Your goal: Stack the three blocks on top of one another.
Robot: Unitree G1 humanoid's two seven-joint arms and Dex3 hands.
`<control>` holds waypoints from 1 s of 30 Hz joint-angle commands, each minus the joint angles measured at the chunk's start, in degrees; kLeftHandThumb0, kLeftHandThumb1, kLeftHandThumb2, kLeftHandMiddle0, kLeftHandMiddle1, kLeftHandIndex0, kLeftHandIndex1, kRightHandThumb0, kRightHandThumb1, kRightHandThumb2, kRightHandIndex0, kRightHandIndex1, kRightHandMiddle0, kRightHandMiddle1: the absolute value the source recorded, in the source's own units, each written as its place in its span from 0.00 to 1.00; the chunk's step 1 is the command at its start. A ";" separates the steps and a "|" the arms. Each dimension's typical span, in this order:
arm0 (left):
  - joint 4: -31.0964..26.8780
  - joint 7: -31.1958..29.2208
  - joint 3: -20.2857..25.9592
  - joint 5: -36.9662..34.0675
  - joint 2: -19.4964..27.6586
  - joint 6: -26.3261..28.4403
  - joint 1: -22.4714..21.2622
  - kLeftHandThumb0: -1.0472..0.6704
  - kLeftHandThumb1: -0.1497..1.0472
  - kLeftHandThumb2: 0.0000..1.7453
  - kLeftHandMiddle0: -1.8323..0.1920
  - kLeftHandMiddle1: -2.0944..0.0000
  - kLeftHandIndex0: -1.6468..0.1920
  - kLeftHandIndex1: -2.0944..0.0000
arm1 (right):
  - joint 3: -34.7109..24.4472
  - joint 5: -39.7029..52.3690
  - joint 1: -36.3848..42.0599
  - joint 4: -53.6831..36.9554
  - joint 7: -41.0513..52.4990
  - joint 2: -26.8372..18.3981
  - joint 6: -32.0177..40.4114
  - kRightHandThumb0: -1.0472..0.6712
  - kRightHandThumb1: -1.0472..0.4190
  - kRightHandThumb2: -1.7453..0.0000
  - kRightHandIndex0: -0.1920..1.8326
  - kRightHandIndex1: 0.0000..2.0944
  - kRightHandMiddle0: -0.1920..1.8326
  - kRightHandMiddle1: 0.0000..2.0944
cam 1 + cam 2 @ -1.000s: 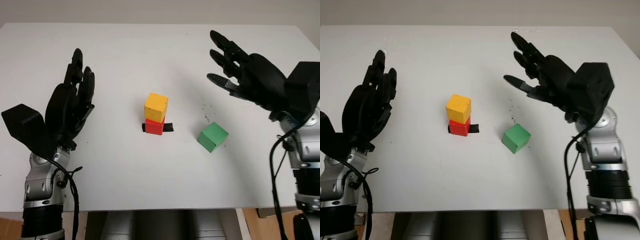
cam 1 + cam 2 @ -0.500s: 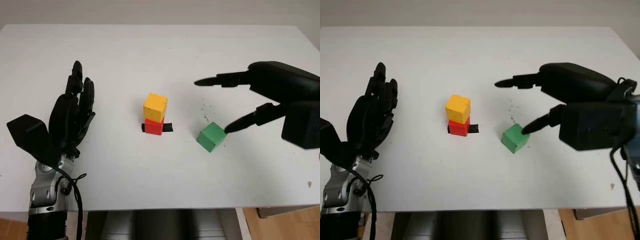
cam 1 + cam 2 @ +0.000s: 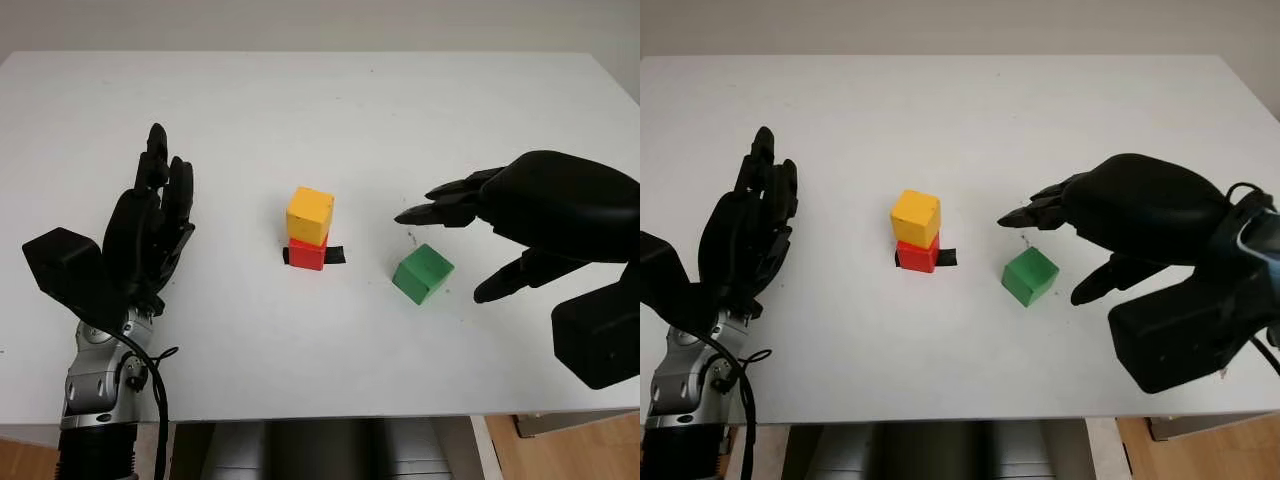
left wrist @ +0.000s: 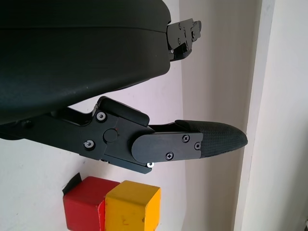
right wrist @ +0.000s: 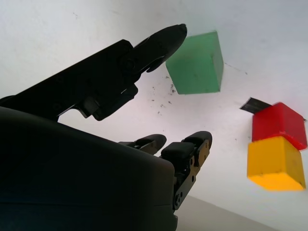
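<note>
A yellow block [image 3: 310, 214] sits on top of a red block [image 3: 308, 253] near the middle of the white table [image 3: 320, 120]. A green block [image 3: 422, 273] lies alone on the table to their right. My right hand [image 3: 455, 245] is open and hovers just right of and above the green block, its two upper fingers [image 3: 430, 212] behind the block and its thumb [image 3: 503, 284] to the block's right, touching nothing. In the right wrist view the green block [image 5: 196, 62] lies just beyond the thumb tip. My left hand [image 3: 150, 225] is open, raised at the table's left.
A short strip of black tape [image 3: 335, 254] lies under the red block. A few dark specks [image 3: 410, 228] mark the table behind the green block. The table's front edge [image 3: 300, 412] runs near my arms.
My right hand has swung down from high at the right and closed in on the green block. The left hand sank slightly. The blocks have not moved.
</note>
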 commanded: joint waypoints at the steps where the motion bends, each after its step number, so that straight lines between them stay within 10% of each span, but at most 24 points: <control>1: -0.09 0.08 -0.16 0.33 -0.10 -0.82 -0.72 0.16 1.00 0.25 1.00 1.00 1.00 1.00 | 0.92 -1.43 0.34 1.02 -1.83 1.12 -1.22 0.29 0.22 0.97 0.30 0.02 0.36 0.03; 30: -0.28 -0.81 -0.33 0.00 0.10 -1.04 0.44 0.19 1.00 0.24 1.00 1.00 1.00 1.00 | 6.59 -6.00 -3.03 16.48 -14.06 7.03 -8.60 0.35 0.16 0.97 0.30 0.03 0.43 0.06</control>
